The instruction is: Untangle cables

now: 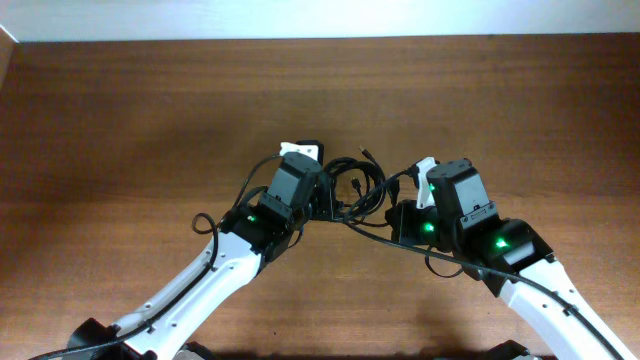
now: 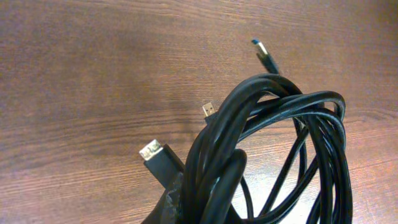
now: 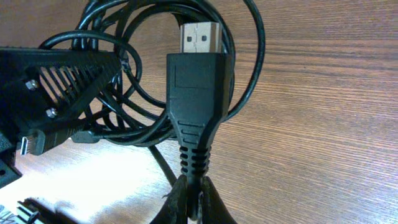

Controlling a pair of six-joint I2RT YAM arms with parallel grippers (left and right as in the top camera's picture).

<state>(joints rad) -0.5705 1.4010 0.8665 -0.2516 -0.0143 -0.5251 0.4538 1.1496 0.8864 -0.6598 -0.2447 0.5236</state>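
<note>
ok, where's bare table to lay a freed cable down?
Free: the wide table strip between the cable bundle and the far edge, plus bare wood outboard of the left arm and the right arm. Crowded: the centre, where the left end effector clamps the bundle and the right end effector holds one cable by its HDMI plug end.

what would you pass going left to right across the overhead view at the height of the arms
left arm → cables, one tangled bundle between the two arms → right arm
</note>
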